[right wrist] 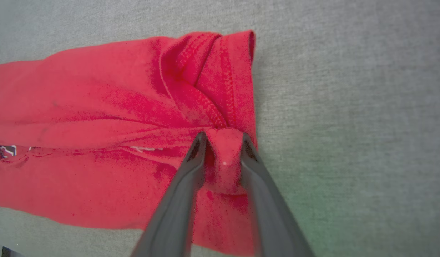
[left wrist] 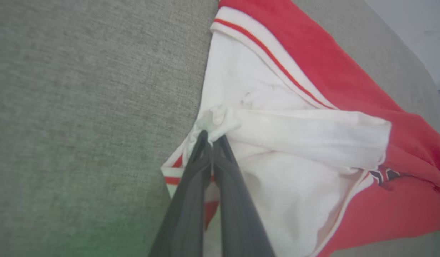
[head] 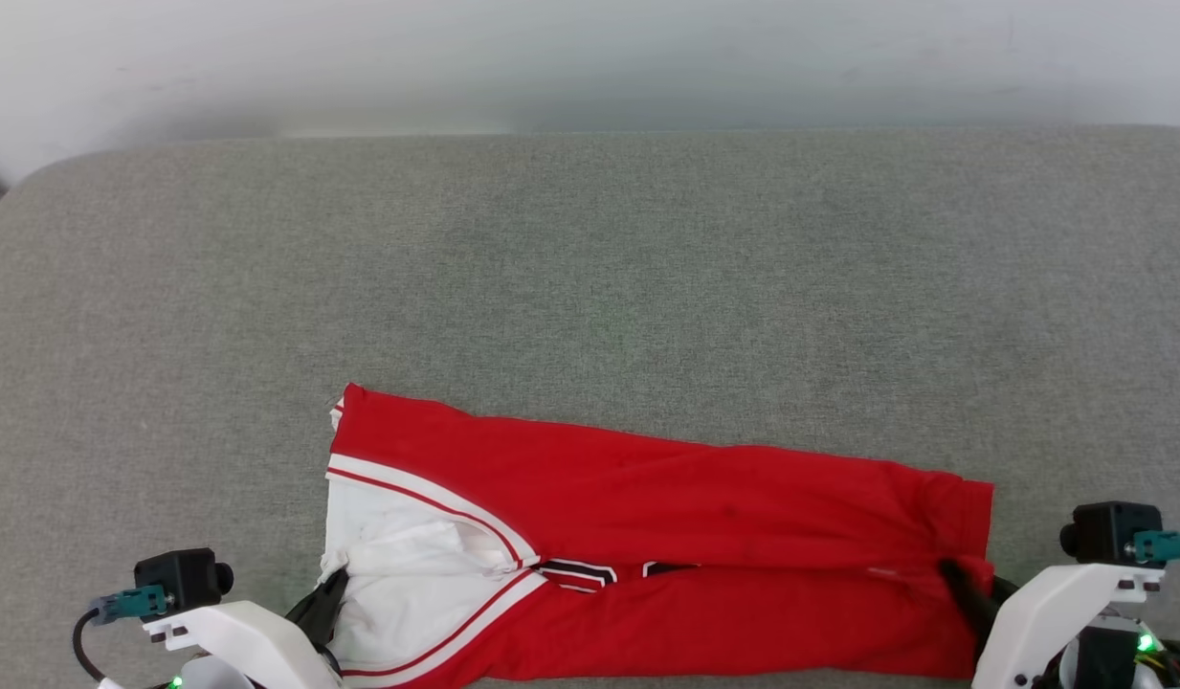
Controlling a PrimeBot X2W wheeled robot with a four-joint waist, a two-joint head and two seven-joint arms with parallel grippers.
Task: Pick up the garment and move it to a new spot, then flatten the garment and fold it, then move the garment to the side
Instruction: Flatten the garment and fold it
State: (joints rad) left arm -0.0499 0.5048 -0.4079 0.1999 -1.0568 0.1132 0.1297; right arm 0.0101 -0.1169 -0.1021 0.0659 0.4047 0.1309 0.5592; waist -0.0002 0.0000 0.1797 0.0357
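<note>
The garment (head: 666, 498) lies folded lengthwise into a long red band near the front of the grey surface, with a white sleeve and striped trim at its left end and a sliver of black lettering along the middle fold. My left gripper (head: 336, 579) is at that left end, shut on a bunch of white sleeve fabric (left wrist: 220, 121); the left wrist view shows its tips (left wrist: 212, 137) pressed together. My right gripper (head: 951, 571) is at the right end by the hem. In the right wrist view its jaws (right wrist: 223, 137) stand slightly apart with a ridge of red cloth (right wrist: 225, 157) pinched between them.
The grey fabric-covered surface (head: 590, 268) stretches wide behind and to both sides of the garment. Its rounded back edge meets a pale wall (head: 590, 57) at the top. Only a narrow strip of the surface lies in front of the garment.
</note>
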